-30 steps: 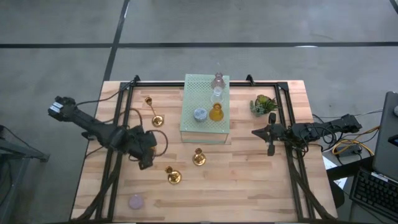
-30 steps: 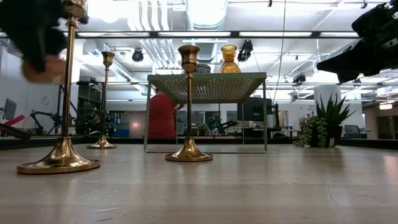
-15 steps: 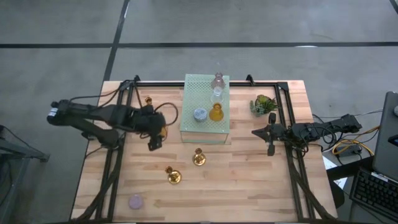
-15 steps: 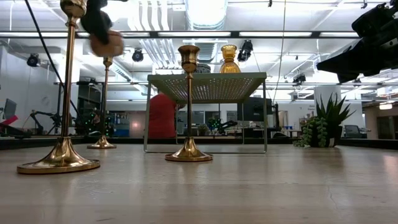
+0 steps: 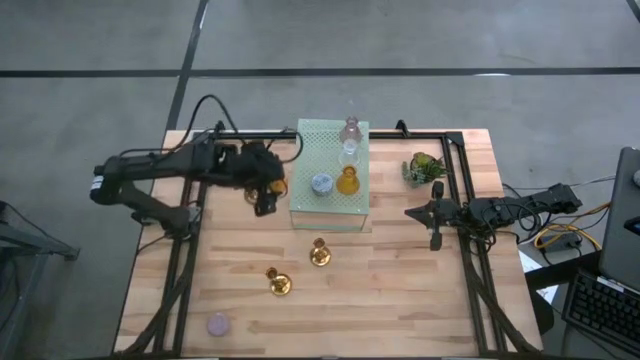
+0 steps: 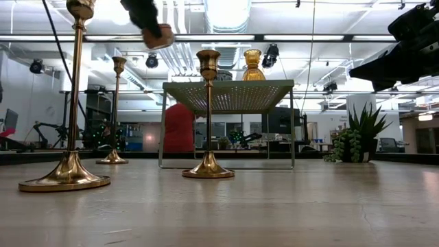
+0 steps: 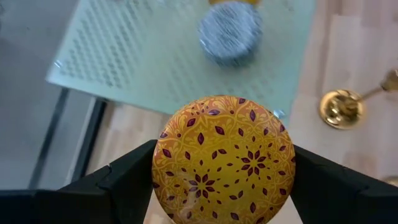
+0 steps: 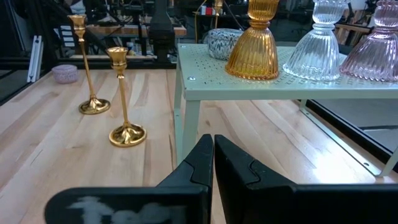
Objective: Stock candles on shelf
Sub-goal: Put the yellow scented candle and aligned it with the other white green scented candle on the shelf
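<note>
While the left gripper (image 5: 268, 190) hung in the air just off the shelf's (image 5: 315, 215) left edge, its two dark fingers (image 7: 127, 180) were clamped on either side of an orange patterned candle (image 7: 224, 158), a round piece covered in dark red leaf and star motifs. In the low view that candle (image 6: 159, 38) showed as a blur above the level of the shelf top (image 6: 230, 95), to its left.

On the mint-green mesh shelf stood four pieces: a speckled blue-grey round candle (image 5: 322, 184) near the middle, an amber ribbed glass holder (image 5: 347, 181) right beside it, a clear ribbed glass holder (image 5: 348, 153) behind that, and a mauve-pink glass holder (image 5: 351, 130) at the shelf's far edge. The right wrist view caught them in a row along the shelf top, amber (image 8: 252, 43), clear (image 8: 318, 46) and pink (image 8: 373, 53).

In front of the shelf, on the wooden table (image 5: 420, 300), stood two brass candlesticks (image 5: 320, 252) and (image 5: 279, 283), and a lilac candle (image 5: 218, 324) lay well apart from the shelf, near the table's front left corner. A small green plant (image 5: 423, 166) sat to the right of the shelf.

The right gripper (image 5: 435, 225) waited to the right of the shelf, low over the table, its fingers (image 8: 200, 165) pressed together on nothing.
</note>
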Controlling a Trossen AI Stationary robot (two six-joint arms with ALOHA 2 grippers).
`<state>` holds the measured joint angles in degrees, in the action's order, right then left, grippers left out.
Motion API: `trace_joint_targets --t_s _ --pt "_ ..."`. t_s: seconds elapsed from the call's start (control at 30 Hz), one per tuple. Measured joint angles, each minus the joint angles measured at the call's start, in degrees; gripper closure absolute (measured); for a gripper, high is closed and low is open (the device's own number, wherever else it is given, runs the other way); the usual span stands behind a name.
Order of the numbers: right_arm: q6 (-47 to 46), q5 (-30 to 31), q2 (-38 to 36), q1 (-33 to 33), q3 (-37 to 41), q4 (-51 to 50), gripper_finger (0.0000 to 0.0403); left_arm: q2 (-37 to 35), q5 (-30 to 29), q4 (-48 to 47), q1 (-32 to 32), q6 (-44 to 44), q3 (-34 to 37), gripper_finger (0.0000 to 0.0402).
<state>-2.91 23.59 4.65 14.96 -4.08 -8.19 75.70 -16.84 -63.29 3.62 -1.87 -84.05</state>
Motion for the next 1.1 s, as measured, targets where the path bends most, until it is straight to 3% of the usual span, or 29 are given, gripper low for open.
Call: trace_joint_targets --t_s 0.23,0.5,0.87,1.1 --pt "0.07 0.0 0.0 0.02 0.0 0.0 0.0394 4.87 0.52 -0.61 6.36 7.88 -7.71 0.009" --pt "0.07 0.0 0.0 0.0 0.0 0.0 0.0394 12.12 1.8 2.42 14.78 14.46 -11.88 0.0089" --pt "-0.01 0.0 0.01 0.0 0.0 -0.01 0.0394 23.58 15.58 4.37 22.59 19.25 -20.89 0.0088" --pt "0.08 0.0 0.02 0.0 0.0 0.0 0.0394 29.8 20.31 3.41 23.55 19.69 -25.24 0.0088"
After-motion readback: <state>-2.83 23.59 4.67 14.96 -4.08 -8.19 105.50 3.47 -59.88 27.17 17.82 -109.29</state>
